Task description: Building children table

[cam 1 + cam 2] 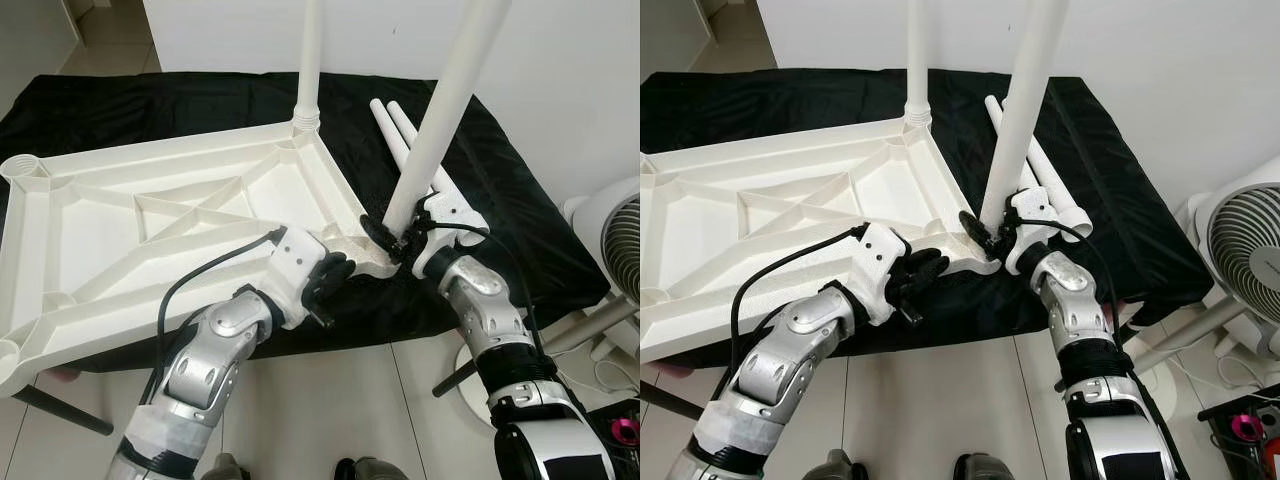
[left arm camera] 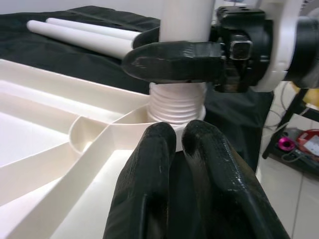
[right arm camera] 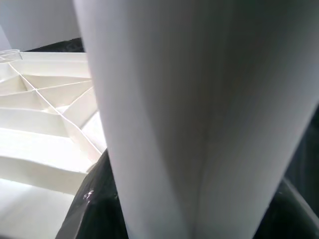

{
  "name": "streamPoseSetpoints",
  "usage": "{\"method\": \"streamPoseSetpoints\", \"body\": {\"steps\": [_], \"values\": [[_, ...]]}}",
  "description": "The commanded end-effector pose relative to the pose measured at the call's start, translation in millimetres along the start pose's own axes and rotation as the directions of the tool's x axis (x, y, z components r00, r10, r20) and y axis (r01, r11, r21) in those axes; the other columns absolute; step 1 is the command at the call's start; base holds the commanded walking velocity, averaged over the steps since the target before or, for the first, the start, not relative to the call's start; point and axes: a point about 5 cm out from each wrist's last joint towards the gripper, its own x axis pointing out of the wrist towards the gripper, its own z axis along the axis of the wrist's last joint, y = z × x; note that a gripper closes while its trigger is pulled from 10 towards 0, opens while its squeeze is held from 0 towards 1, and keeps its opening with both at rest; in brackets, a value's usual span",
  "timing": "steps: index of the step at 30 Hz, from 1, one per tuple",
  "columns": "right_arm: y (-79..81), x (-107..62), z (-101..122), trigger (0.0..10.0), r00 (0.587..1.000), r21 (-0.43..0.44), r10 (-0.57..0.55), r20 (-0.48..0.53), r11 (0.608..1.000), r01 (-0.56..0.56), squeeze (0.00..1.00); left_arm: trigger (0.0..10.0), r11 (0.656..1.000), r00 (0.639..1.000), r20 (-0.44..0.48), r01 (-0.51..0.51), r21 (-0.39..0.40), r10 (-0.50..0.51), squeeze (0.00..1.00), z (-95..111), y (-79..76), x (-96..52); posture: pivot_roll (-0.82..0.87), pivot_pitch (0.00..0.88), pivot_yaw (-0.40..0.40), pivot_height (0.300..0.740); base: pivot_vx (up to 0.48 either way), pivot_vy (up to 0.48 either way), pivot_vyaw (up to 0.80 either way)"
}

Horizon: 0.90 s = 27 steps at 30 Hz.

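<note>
A black-draped counter point(image 1: 520, 200) is covered largely by an upturned white tabletop point(image 1: 160, 230), whose underside is ribbed with diagonal braces. One leg point(image 1: 309, 60) is already stood upright in the far corner socket. A second leg point(image 1: 445, 110) is gripped near its base by the right end effector point(image 1: 405, 240), its fingers clamped around it above the near corner socket; in the left wrist view its threaded end is seen entering that socket. The left end effector point(image 1: 335, 285) is pressed against the same corner, fingers close together. Two spare legs point(image 1: 400, 130) lie beside it. No writing is legible.
</note>
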Motion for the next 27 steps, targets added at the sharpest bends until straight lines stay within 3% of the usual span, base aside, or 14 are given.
{"method": "streamPoseSetpoints", "body": {"steps": [1,6,11,18,20,22,23,25,27], "values": [[3.2,-2.2,-17.4,10.0,0.997,0.035,-0.032,-0.07,0.999,0.035,0.0,10.0,0.999,0.999,-0.013,-0.032,0.001,0.032,0.0,-2.2,2.4,0.8,-0.02,0.062,-0.021,0.74,0.0,0.0,0.0],[4.2,0.3,-23.5,10.0,0.992,0.082,-0.093,-0.084,0.992,0.1,0.0,10.0,0.999,0.999,-0.011,-0.039,0.01,0.039,0.0,-0.4,4.1,0.6,-0.03,0.063,-0.016,0.74,0.0,0.0,0.0],[6.0,4.2,-23.5,10.0,0.98,0.05,-0.187,-0.076,0.98,0.191,0.0,10.0,0.999,0.999,-0.006,-0.041,0.016,0.041,0.0,0.8,4.1,0.3,-0.03,0.066,-0.015,0.74,0.0,0.0,0.0],[21.1,9.1,-22.7,10.0,0.96,0.028,-0.273,-0.057,0.961,0.275,0.0,10.0,0.998,0.998,-0.003,-0.059,0.016,0.059,0.0,1.4,8.4,-2.1,-0.03,0.075,-0.018,0.74,0.0,0.0,0.0],[26.3,10.1,-23.0,10.0,0.912,0.024,-0.405,-0.058,0.913,0.407,0.0,10.0,0.997,0.997,0.001,-0.073,0.014,0.073,0.0,2.6,11.5,-3.2,-0.03,0.075,-0.018,0.74,0.0,0.0,0.0],[27.1,7.3,-25.8,10.0,0.833,0.037,-0.548,-0.077,0.833,0.551,0.0,10.0,0.997,0.997,0.005,-0.078,0.014,0.078,0.0,3.5,12.0,-3.7,-0.02,0.075,-0.022,0.74,0.0,0.0,0.0],[27.1,7.3,-25.8,10.0,0.833,0.037,-0.548,-0.077,0.833,0.551,0.0,10.0,0.997,0.997,0.005,-0.078,0.014,0.078,0.0,3.5,12.0,-3.7,-0.02,0.075,-0.022,0.74,0.0,0.0,0.0],[30.7,6.9,-29.6,10.0,0.786,0.068,-0.609,-0.106,0.784,0.617,0.0,10.0,0.997,0.997,0.005,-0.078,0.014,0.078,0.0,3.5,12.1,-3.9,-0.02,0.075,-0.022,0.74,0.0,0.0,0.0],[37.1,8.7,-30.6,10.0,0.767,0.097,-0.631,-0.116,0.762,0.641,0.0,10.0,0.997,0.997,0.006,-0.081,0.013,0.081,0.0,3.4,12.1,-4.3,-0.02,0.072,-0.026,0.74,0.0,0.0,0.0]]}}
